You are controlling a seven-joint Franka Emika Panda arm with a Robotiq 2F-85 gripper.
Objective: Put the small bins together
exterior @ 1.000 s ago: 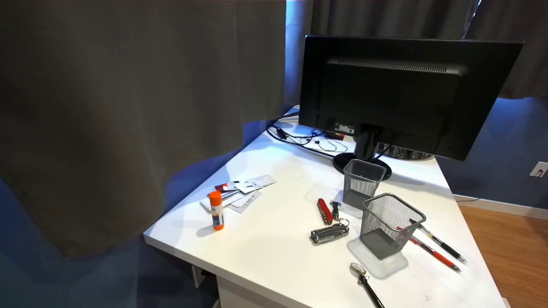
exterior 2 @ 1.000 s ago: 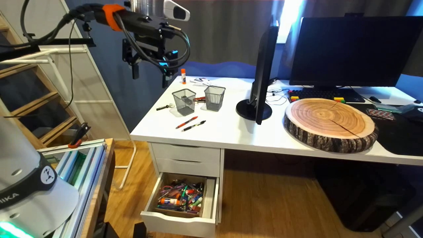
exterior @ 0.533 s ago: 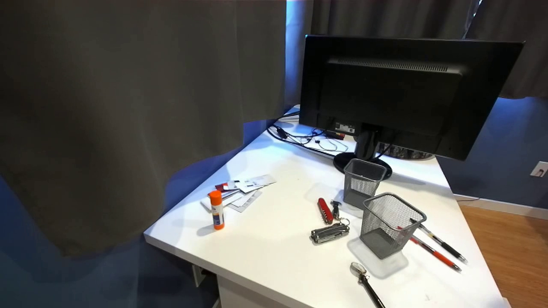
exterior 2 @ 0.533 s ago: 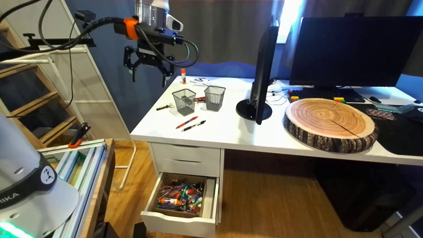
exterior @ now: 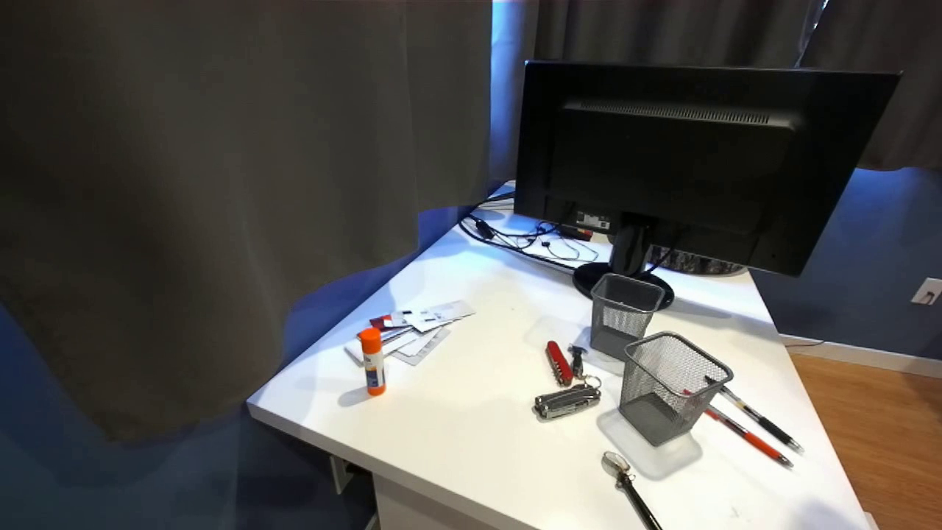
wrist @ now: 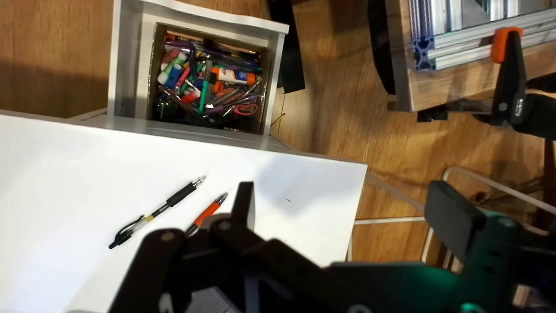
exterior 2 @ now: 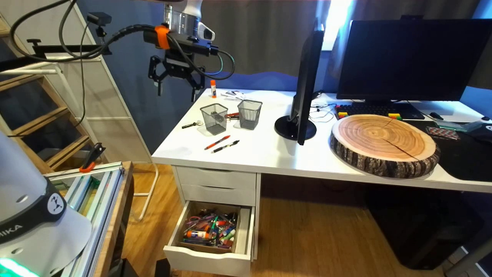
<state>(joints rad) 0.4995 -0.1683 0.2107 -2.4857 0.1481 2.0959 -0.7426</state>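
Two small bins stand upright and apart on the white desk. The grey see-through mesh bin has square tapered sides and shows in both exterior views (exterior: 673, 386) (exterior 2: 214, 120). The darker grey bin with a pale rim stands beside it, nearer the monitor foot, in both exterior views (exterior: 624, 316) (exterior 2: 250, 115). My gripper (exterior 2: 177, 93) is open and empty, in the air above and to the left of the bins in that exterior view. In the wrist view its open fingers (wrist: 343, 204) are over the desk's corner. A patch of grey mesh (wrist: 210, 301) shows there, mostly hidden behind the gripper.
A black monitor (exterior: 684, 162) stands behind the darker bin. Red and black pens (exterior 2: 217, 142) (exterior 2: 225, 146), a magnifier (exterior: 625, 482), a multitool (exterior: 567, 401), a red knife (exterior: 558, 364), cards (exterior: 412, 331) and a glue stick (exterior: 373, 362) lie around. An open drawer (exterior 2: 209, 258) juts below.
The arm has moved right and the wrist has turned, with the fingers slightly lower. A shadow now falls on the desk's corner. The bins have not moved. The gripper stays open.
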